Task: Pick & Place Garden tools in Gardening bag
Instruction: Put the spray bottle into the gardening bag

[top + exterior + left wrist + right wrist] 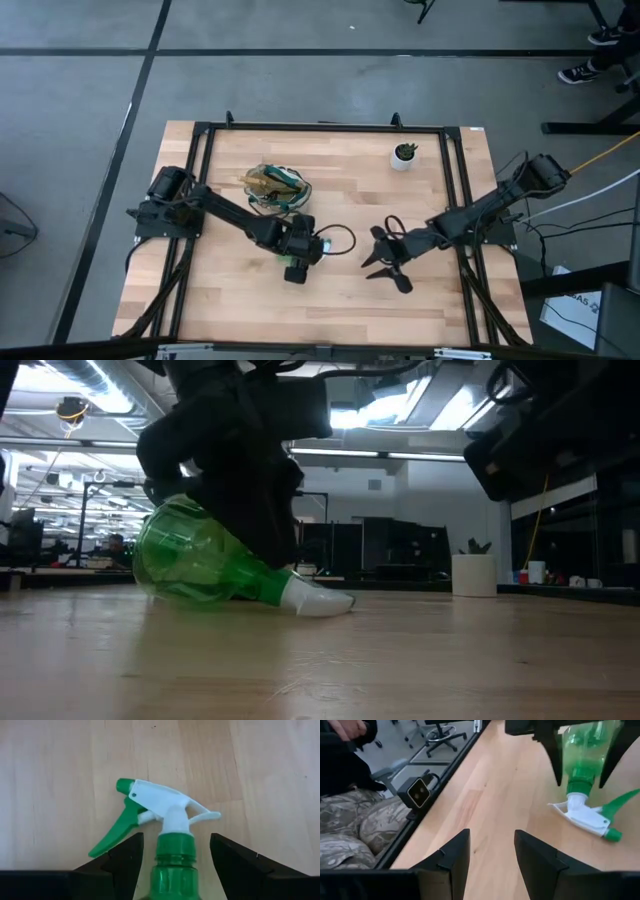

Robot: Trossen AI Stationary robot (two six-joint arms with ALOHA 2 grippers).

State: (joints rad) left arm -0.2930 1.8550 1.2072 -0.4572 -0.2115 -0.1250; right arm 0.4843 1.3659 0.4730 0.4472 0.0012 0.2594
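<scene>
Both of the 2 dark, matte black jointed arms end in a pair of wedge-shaped black fingers: the left gripper [172, 865] and the right gripper [490, 857]. Thin black cables loop beside the left wrist, where part of the green spray bottle shows.

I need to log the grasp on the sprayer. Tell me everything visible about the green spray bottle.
The spray bottle is translucent green plastic with a white spray head, a green nozzle tip and a green trigger. It lies on its side on the wooden table, spray head resting on the wood. The left hand is down over it, one dark finger on each side of the neck, with a gap showing on either side. The hand is open.
</scene>
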